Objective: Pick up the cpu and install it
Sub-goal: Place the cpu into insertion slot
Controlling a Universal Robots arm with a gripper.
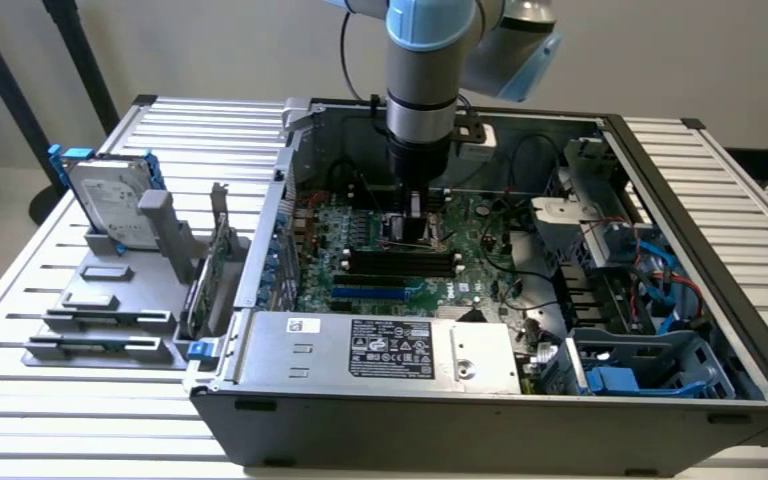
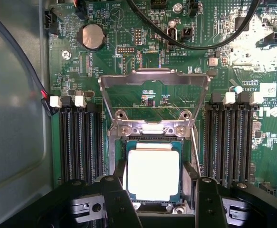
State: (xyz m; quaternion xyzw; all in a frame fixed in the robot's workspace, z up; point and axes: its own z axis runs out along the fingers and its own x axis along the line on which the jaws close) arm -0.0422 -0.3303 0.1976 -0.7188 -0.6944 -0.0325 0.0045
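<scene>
The gripper (image 2: 158, 183) hangs low over the motherboard (image 2: 148, 52), its dark fingers (image 2: 114, 194) spread either side of the cpu (image 2: 153, 173). The silver cpu lies flat in its socket. Beyond it, the socket's metal frame (image 2: 153, 80) stands hinged open.

exterior: high, oblique | wrist: close, straight down | shared: motherboard (image 1: 478, 225) (image 2: 105, 61)

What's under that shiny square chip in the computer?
The cpu lies in its socket on the green motherboard, with the metal frame flipped open. The chip covers whatever is in the socket beneath it.
</scene>
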